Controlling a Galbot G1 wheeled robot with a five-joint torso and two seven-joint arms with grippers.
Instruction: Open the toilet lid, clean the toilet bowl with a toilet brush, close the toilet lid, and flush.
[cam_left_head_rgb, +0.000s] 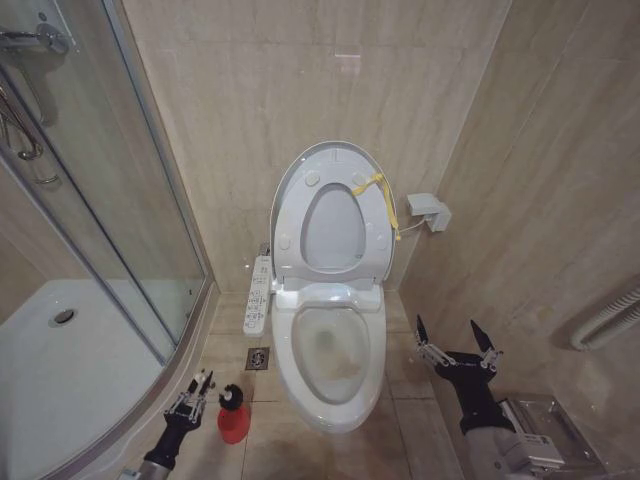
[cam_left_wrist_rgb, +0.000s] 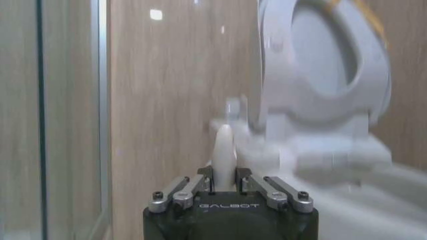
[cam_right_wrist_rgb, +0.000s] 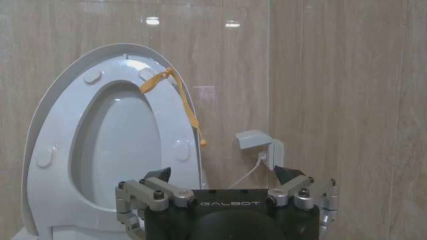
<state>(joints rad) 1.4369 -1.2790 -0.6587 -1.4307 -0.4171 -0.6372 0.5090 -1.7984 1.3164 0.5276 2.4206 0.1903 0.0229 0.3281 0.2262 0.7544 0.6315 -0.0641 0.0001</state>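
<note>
Low left in the head view, the left gripper (cam_left_head_rgb: 203, 381) pinches the brush (cam_left_wrist_rgb: 223, 150), light, stiff, by its handle tip; the right gripper (cam_left_head_rgb: 458, 340) gapes wide.

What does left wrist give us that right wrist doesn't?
Left wrist alone: the left gripper shut on the slim white toilet brush handle, with the glass shower wall beside it. Right wrist alone: the right gripper, fingers open and holding nothing, and a small white wall box with its cable. Both: the raised white glossy toilet lid with its yellow cord, against beige tiles.
</note>
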